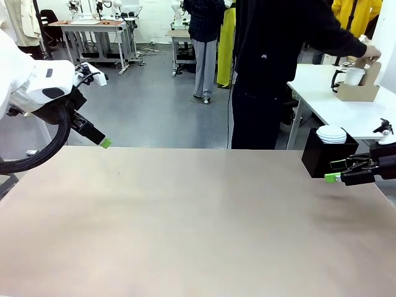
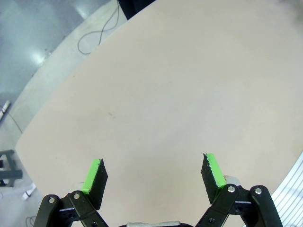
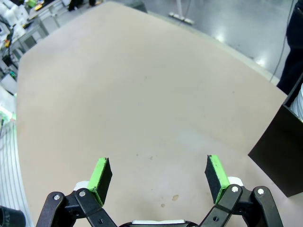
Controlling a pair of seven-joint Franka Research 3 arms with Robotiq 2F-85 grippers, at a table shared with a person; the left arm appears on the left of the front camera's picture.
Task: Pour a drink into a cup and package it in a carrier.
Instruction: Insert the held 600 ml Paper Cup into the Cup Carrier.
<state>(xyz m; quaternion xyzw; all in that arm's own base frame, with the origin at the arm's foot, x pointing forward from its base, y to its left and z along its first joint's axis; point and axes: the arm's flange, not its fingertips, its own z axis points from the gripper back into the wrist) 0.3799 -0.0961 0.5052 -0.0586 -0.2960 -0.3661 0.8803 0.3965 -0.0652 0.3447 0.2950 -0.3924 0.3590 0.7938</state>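
Both sets of fingers are spread and hold nothing: the left gripper [image 2: 154, 172] hangs over the table [image 1: 185, 216], the right gripper [image 3: 156, 175] beside a black box [image 1: 328, 154]. The carrier [image 1: 359, 86], holding a cup [image 1: 354, 75], sits on a white side table [image 1: 346, 111] under a person's hand [image 1: 371, 51].

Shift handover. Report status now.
Left gripper open, right gripper open, both empty. Carrier with cup on side table, person's hand on it.
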